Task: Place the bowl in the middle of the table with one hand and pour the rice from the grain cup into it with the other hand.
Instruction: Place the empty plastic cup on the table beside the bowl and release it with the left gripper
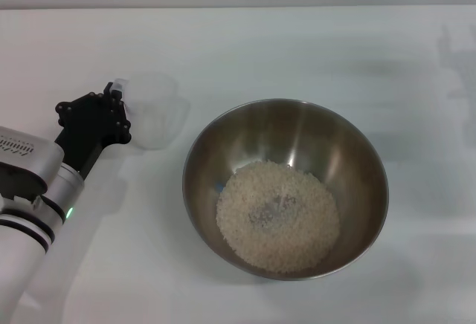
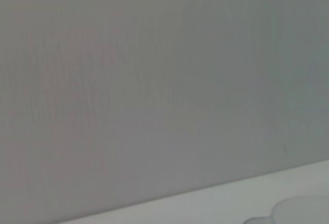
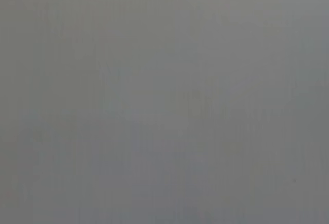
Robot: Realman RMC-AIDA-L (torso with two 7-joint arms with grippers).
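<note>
The bowl (image 1: 349, 153) stands near the middle of the white table (image 1: 297, 49). A heap of pale rice (image 1: 277, 216) lies in its bottom. The grain cup (image 1: 155, 110) stands upright on the table to the left of the bowl and looks empty. My left gripper (image 1: 113, 99) is at the cup's left side, by its small handle. A pale rounded edge that may be the cup's rim (image 2: 303, 211) shows in the left wrist view. My right gripper is out of view, and the right wrist view shows only plain grey.
The table's far edge (image 1: 238, 7) meets a grey wall. My left arm (image 1: 30, 190) comes in from the lower left corner.
</note>
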